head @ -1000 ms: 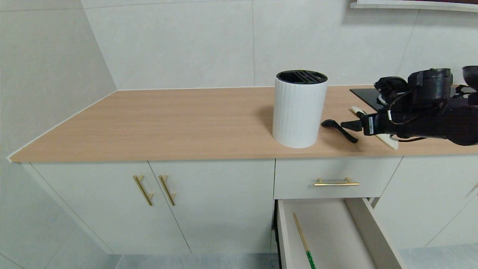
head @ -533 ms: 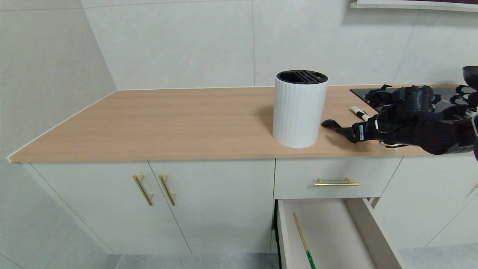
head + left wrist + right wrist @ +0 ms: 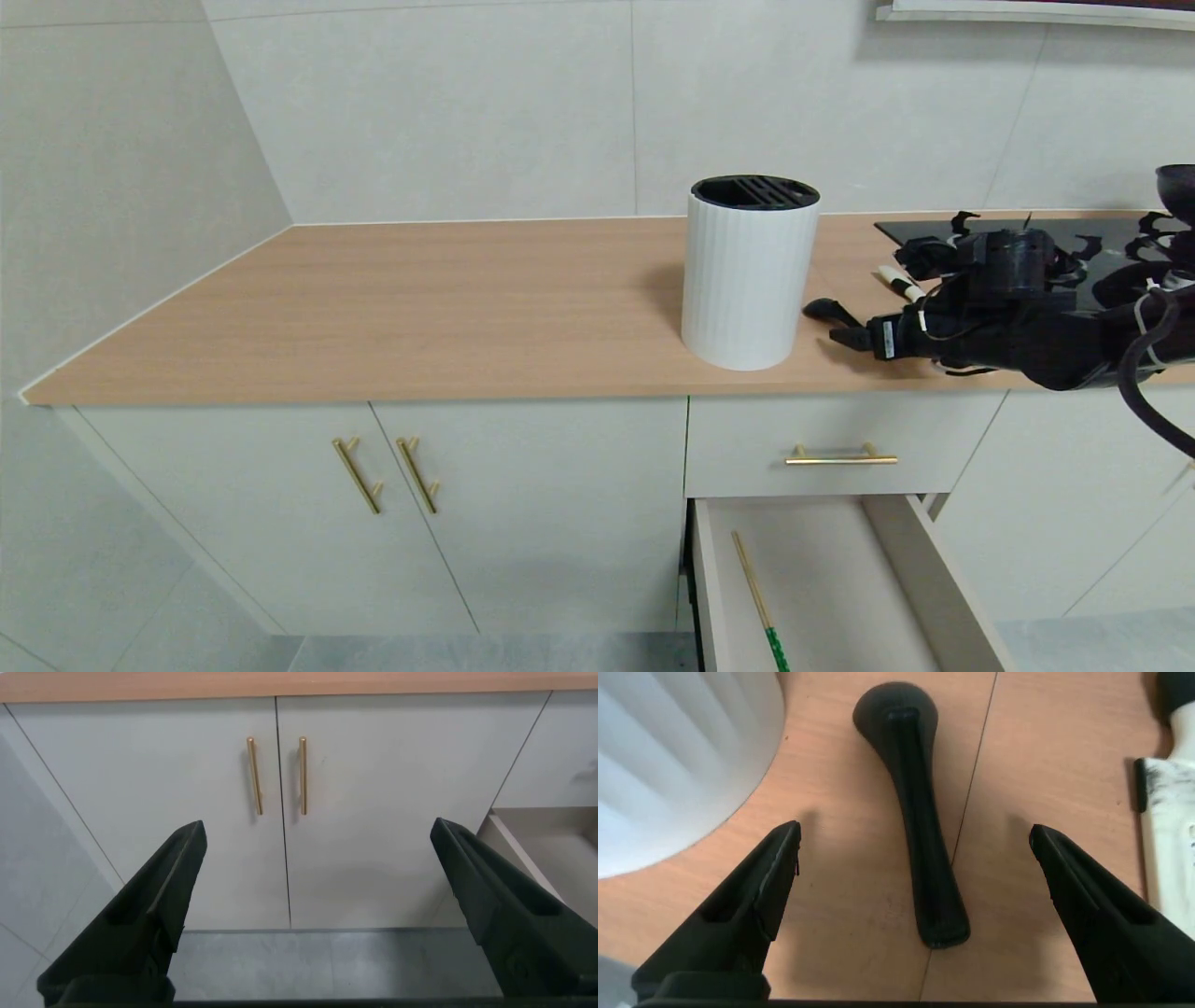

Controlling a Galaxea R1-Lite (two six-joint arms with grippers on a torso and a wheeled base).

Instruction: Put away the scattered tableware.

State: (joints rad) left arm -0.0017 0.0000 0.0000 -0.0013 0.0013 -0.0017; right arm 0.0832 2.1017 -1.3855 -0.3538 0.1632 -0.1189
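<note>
Black utensil (image 3: 910, 812), one; white holder (image 3: 747, 280), one

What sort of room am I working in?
Most likely a home kitchen: a wood countertop over white cabinets, a black cooktop at its right end, and an open drawer holding chopsticks.

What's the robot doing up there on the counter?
The robot is tidying up tableware. Its right gripper hovers open over a black spoon lying on the counter, one finger on each side, not grabbing it yet. The spoon lies next to a white holder. Below, a drawer is open with a green-tipped chopstick inside. The left gripper is open, down by the cabinet doors.
</note>
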